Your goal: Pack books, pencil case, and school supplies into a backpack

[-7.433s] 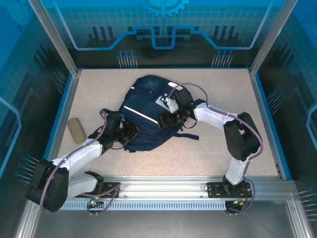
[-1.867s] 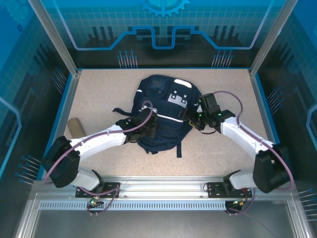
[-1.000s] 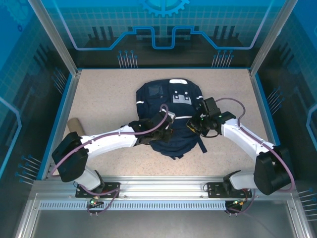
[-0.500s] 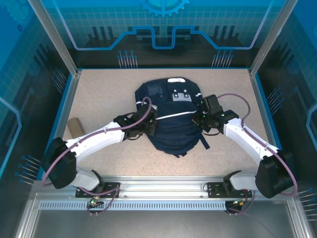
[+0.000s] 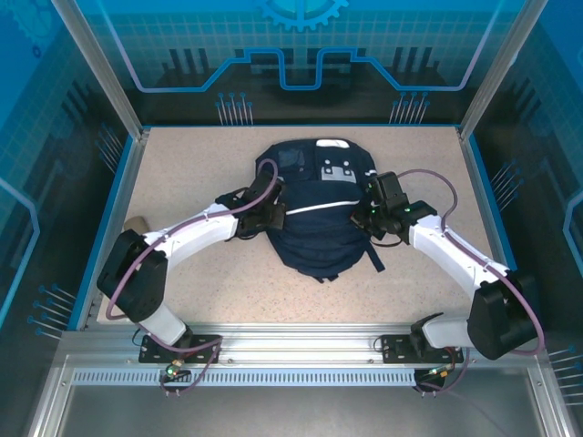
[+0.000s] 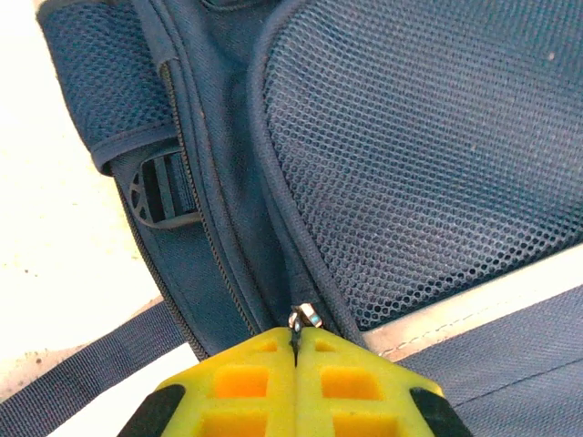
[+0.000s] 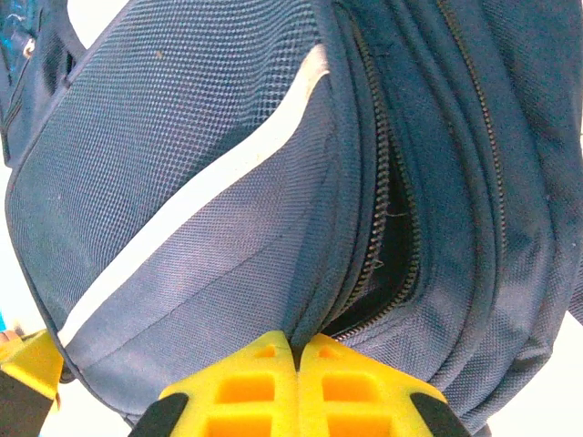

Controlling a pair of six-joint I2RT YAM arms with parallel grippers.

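The navy backpack (image 5: 319,218) lies on the table's middle, its white patch (image 5: 335,170) toward the back. My left gripper (image 5: 272,215) is at its left side, shut on a small metal zipper pull (image 6: 304,318) beside the mesh panel (image 6: 428,155). My right gripper (image 5: 366,217) is at the right side, shut on a fold of backpack fabric (image 7: 314,319) next to a partly open zip (image 7: 393,246). The tan pencil case (image 5: 134,223) lies at the far left, partly behind my left arm. The books are out of view.
A blue rim (image 5: 109,214) borders the table on the left, back and right. The backpack's dark strap (image 5: 374,258) trails toward the front right. A buckle (image 6: 162,188) sits on the left side strap. Bare table lies in front of the backpack.
The backpack has shifted a little toward the back. My left gripper moved back along its left side with the zipper pull. The right gripper stayed shut on the fabric.
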